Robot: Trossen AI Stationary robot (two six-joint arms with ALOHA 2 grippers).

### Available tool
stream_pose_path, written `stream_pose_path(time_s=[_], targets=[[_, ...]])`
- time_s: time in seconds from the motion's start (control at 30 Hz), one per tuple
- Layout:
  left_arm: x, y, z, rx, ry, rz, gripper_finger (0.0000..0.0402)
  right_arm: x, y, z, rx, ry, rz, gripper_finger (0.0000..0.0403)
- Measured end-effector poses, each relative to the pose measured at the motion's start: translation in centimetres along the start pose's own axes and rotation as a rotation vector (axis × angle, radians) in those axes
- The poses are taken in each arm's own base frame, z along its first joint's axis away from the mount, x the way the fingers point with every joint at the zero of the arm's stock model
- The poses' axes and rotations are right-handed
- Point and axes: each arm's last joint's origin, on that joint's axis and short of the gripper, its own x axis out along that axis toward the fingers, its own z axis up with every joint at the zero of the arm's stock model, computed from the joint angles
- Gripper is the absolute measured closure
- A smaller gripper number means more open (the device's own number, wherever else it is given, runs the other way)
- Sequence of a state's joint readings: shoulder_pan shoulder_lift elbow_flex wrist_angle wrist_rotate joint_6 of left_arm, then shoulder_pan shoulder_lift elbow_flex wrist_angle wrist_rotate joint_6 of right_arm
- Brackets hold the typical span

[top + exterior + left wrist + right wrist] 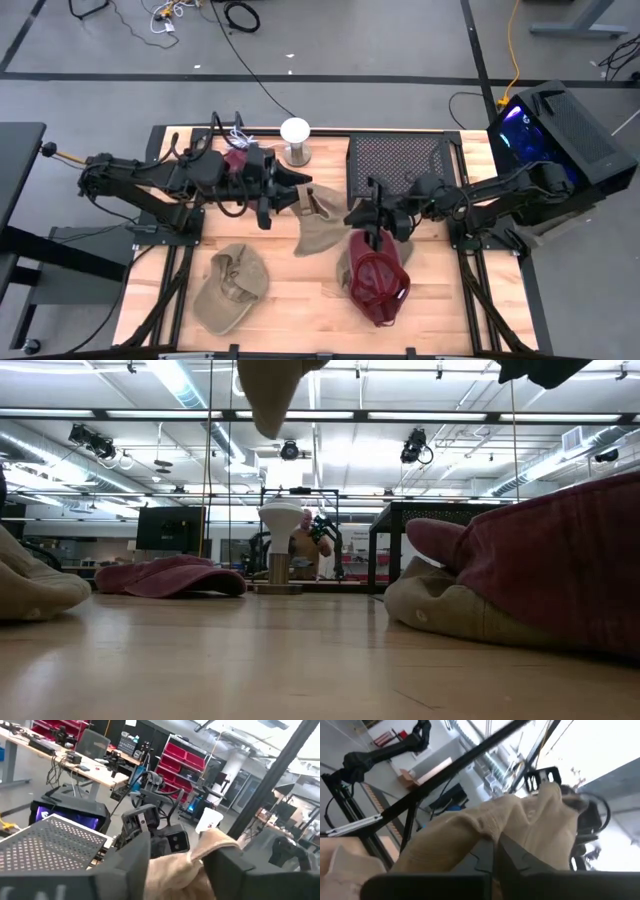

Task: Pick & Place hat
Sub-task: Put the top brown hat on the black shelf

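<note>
From table height I see the wooden table running back toward the room. At my far left edge sits part of a tan hat. Further back on the left lies a maroon hat, flat on the wood. Near the middle, at the back, a white stand rises from the table, and a person shows in the room just behind it. On the right, a red hat lies on top of another tan hat, filling that side. A tan cloth hangs down from the top edge, clear of the table. A dark mesh box stands behind.
</note>
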State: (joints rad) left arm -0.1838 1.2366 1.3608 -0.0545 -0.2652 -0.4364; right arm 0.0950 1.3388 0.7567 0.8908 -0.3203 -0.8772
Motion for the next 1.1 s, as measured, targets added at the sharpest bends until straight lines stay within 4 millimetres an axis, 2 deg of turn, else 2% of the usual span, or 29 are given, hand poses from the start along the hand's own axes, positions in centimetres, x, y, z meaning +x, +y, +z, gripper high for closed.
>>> stream_pose_path(time_s=[0.1, 0.2, 0.4, 0.53, 0.63, 0.77, 0.93, 1.1], targets=[[-0.8, 0.2, 0.8, 0.069, -0.006, -0.021, 0.0181, -0.2, 0.0, -0.1, 0.089, 0.074, -0.005, 0.0386], [-2.0, 0.5, 1.5, 0.206, -0.007, -0.008, 0.0168, -0.7, 0.0, -0.1, 0.238, 0.174, 0.008, 0.0397], [-3.8, 1.4, 2.6, 0.353, -0.014, 0.111, 0.0177, -2.2, -0.5, 0.8, 0.519, 0.29, 0.033, 0.0398], [-3.9, 1.7, 2.5, 0.391, 0.006, 0.143, 0.0185, -3.2, -1.3, 1.8, 0.732, 0.297, -0.004, 0.04], [-2.8, 1.8, 1.6, 0.404, 0.052, 0.135, 0.019, -3.8, -2.4, 2.1, 0.86, 0.335, -0.045, 0.0401], [-0.2, 1.9, -0.7, 0.424, 0.142, 0.127, 0.019, -4.1, -3.3, 1.8, 0.973, 0.492, -0.036, 0.0401], [3.4, 2.3, -3.6, 0.435, 0.19, 0.143, 0.0191, -4.0, -4.0, 1.5, 0.995, 0.621, -0.045, 0.0401], [5.6, 3.1, -5.2, 0.436, 0.209, 0.166, 0.0191, -3.8, -4.2, 1.3, 0.995, 0.66, -0.074, 0.0402]])
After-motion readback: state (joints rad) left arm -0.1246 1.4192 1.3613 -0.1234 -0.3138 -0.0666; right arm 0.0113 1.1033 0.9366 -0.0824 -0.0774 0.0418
